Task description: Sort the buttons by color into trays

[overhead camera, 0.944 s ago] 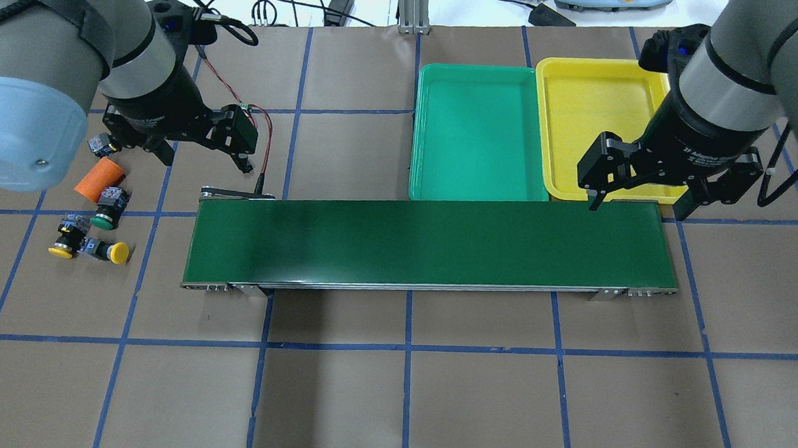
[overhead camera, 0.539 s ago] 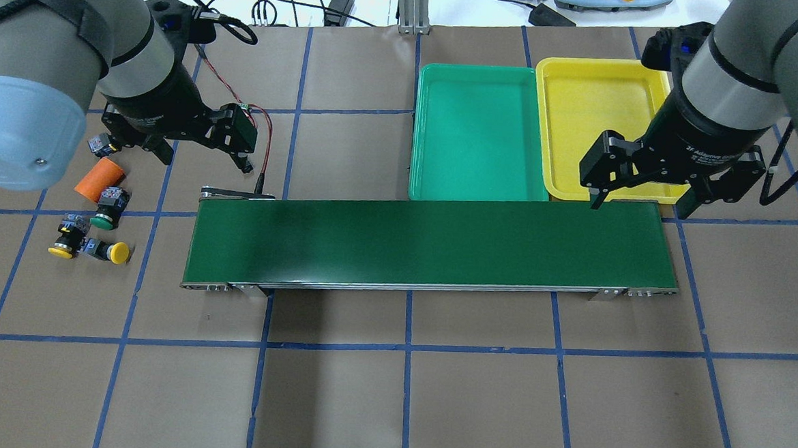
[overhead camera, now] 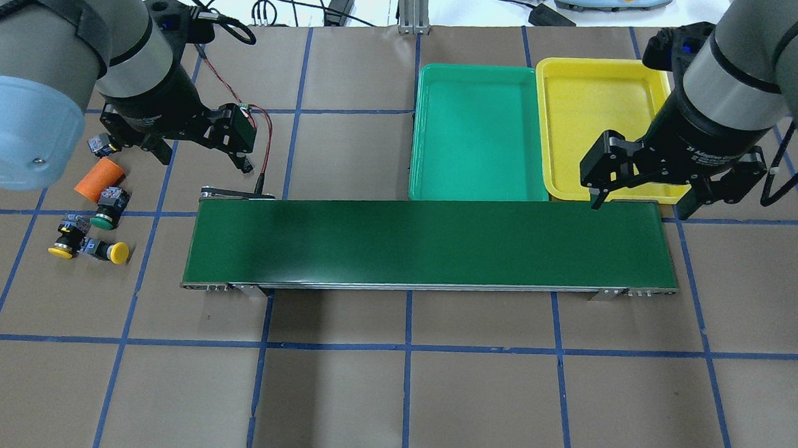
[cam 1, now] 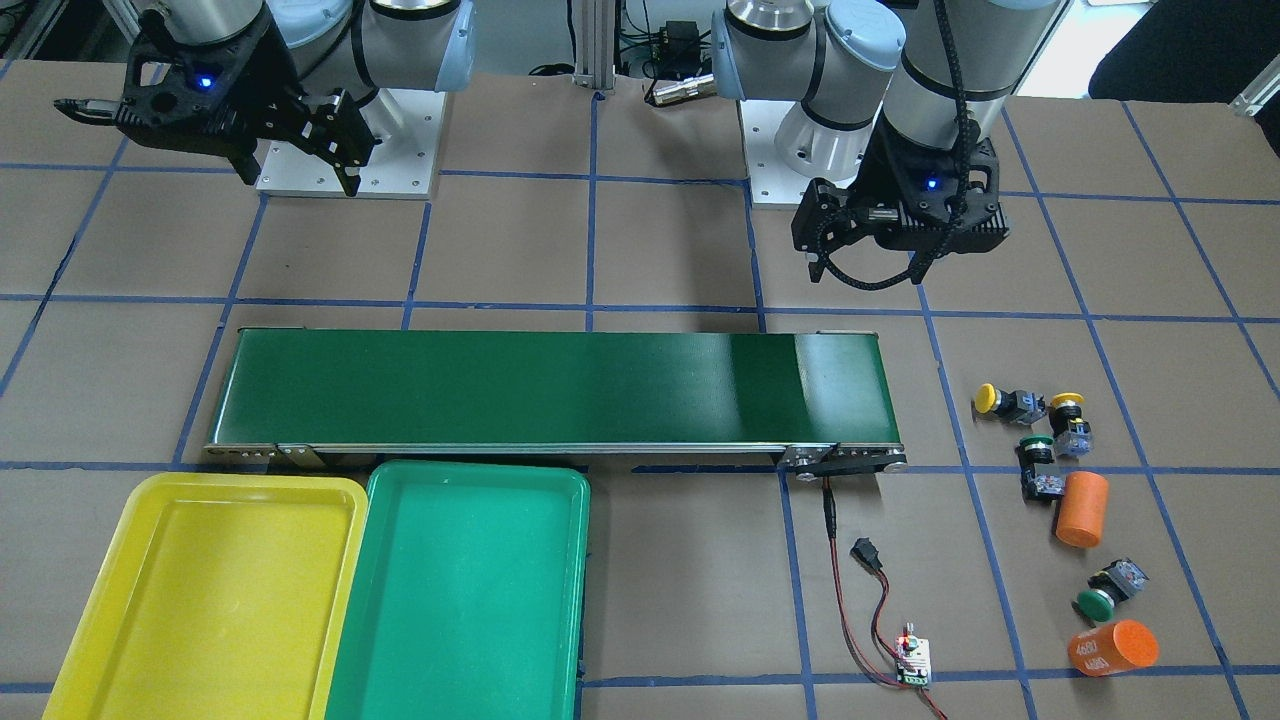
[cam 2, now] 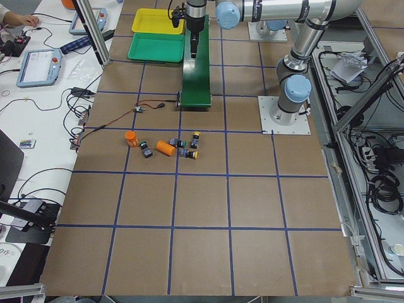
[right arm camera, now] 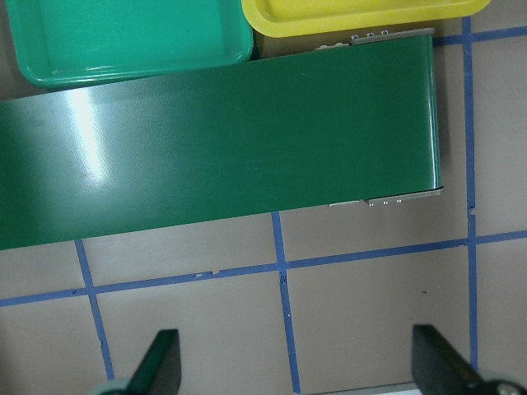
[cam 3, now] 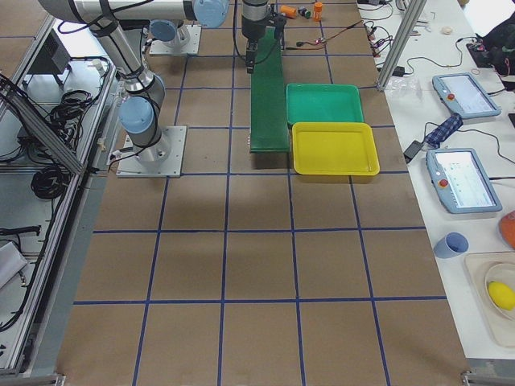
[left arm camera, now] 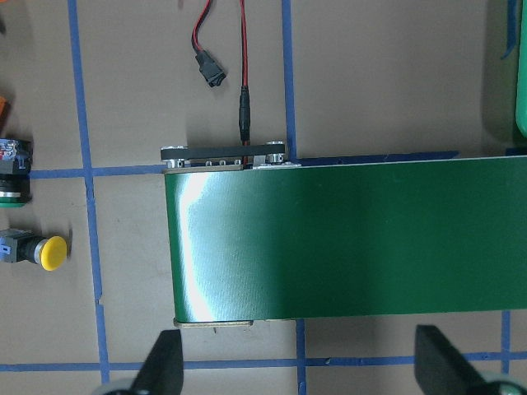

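Observation:
Several buttons lie left of the belt: two yellow-capped ones [overhead camera: 61, 252] [overhead camera: 119, 252], a green-capped one [overhead camera: 102, 221], and a second green-capped button [cam 1: 1096, 603] farther out. My left gripper [overhead camera: 204, 159] hangs open and empty above the belt's left end, to the right of the buttons. The green tray [overhead camera: 475, 132] and the yellow tray [overhead camera: 592, 118] sit side by side behind the belt's right half, with nothing in them. Over the belt's right end, at the yellow tray's near edge, my right gripper [overhead camera: 639, 206] is open with nothing between its fingers.
A long dark-green conveyor belt [overhead camera: 432, 243] spans the table's middle. Two orange cylinders [cam 1: 1081, 508] [cam 1: 1113, 648] lie among the buttons. A red-and-black wire with a small board [cam 1: 912, 660] runs from the belt's left end.
The right arm has hardly moved. The left gripper has barely shifted. The buttons lie where they were.

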